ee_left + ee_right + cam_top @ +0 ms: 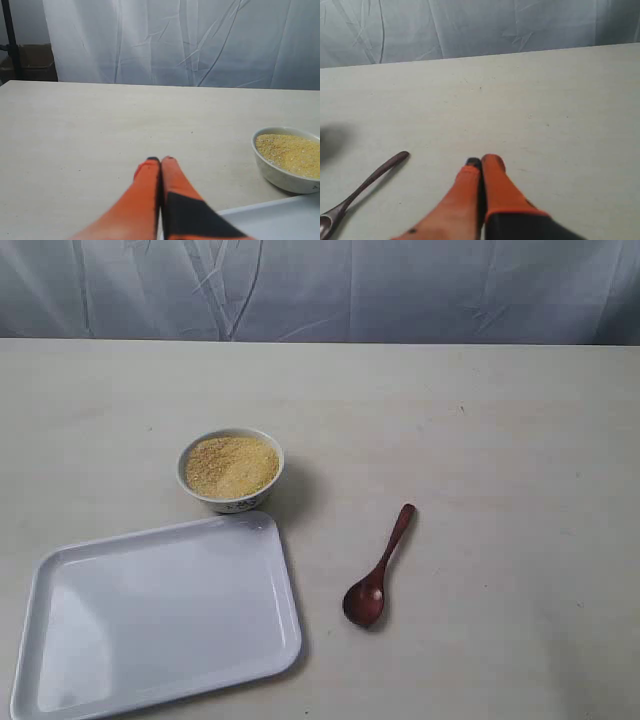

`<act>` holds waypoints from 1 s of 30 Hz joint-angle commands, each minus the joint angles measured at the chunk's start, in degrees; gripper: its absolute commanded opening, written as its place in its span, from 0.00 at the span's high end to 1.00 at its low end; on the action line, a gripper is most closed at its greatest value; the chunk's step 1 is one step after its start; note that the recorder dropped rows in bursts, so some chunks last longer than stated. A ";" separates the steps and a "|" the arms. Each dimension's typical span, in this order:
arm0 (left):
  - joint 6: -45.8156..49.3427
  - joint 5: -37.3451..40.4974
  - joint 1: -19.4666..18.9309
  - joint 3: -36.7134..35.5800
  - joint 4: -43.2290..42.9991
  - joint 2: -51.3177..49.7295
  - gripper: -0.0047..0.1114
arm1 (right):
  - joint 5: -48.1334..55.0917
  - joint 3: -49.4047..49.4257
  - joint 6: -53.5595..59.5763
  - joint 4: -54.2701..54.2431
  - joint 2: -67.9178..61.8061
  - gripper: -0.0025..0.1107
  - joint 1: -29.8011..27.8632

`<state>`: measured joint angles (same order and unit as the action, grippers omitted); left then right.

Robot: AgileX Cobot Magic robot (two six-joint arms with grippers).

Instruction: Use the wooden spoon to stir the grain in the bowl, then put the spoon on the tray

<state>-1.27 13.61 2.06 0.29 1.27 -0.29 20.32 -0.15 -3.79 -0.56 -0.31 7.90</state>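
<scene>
Spoon point(378, 575) lies flat, handle seemingly flush on the table point(500, 440), so the empty, pinched-closed right gripper point(481, 161) could just skid it.

A broad, matte, pale cream table point(500, 420) with a faint streaky grain fills most of every view. Just behind the table's far edge hangs a thin, creased white fabric curtain point(400, 290) with a bluish-grey cast, its folds running mostly downward and closing off the whole width beyond the table. In the left wrist view, past the table's far corner and beside the curtain's edge, a slim black upright pole point(11, 40) stands by brown cardboard boxes point(35, 62). Light falls soft and even across the table, whose surface shows a few tiny dark specks
</scene>
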 commanded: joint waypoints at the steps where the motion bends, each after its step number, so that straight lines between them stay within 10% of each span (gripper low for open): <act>1: 0.15 -0.38 -0.26 -0.29 0.01 0.29 0.96 | -6.90 0.15 0.16 0.01 0.31 0.98 0.14; 17: 0.15 -0.38 -0.26 -0.29 0.01 0.29 0.96 | -60.21 0.15 0.54 -0.70 0.31 0.98 0.14; 24: 0.15 -0.38 -0.26 -0.29 0.01 0.29 0.96 | -55.07 0.15 0.54 -7.37 0.31 0.98 0.14; 30: 0.15 -0.38 -0.26 -0.29 0.01 0.29 0.96 | -24.93 -5.95 0.54 -7.66 -3.54 0.99 0.14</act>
<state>-1.27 13.61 2.06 0.29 1.27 -0.29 -20.08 -1.64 -3.67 -8.17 -1.03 7.90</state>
